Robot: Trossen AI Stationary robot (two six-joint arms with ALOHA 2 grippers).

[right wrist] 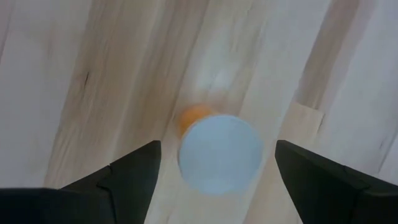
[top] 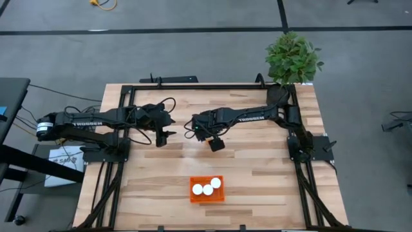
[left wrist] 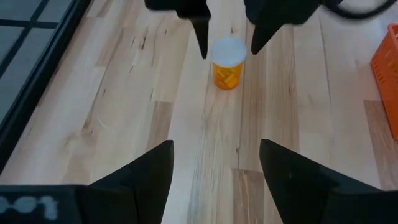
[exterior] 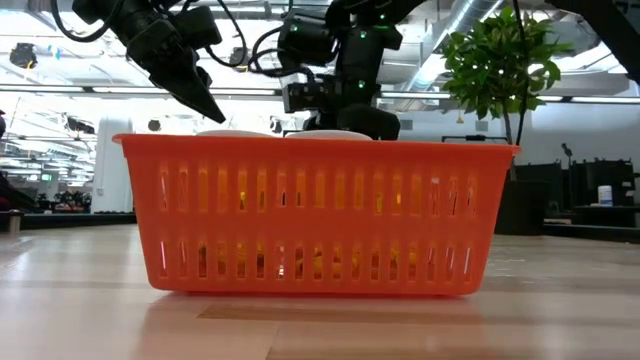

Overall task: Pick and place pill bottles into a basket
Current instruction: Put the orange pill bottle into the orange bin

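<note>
The orange mesh basket (top: 207,197) stands near the table's near edge and holds three pill bottles with white caps (top: 206,188). It fills the low view (exterior: 315,215). A fourth orange pill bottle with a white cap (right wrist: 219,152) stands upright on the wood at mid-table. It also shows in the left wrist view (left wrist: 227,62). My right gripper (right wrist: 221,177) is open above this bottle, with one finger on either side of the cap and apart from it. In the high view my right gripper (top: 215,143) hides most of the bottle. My left gripper (left wrist: 216,180) is open and empty, to the left of that bottle (top: 162,138).
A potted plant (top: 293,58) stands at the table's far right corner. Black frame rails (top: 193,86) run along the far edge and both sides. Bare wood lies between the grippers and the basket.
</note>
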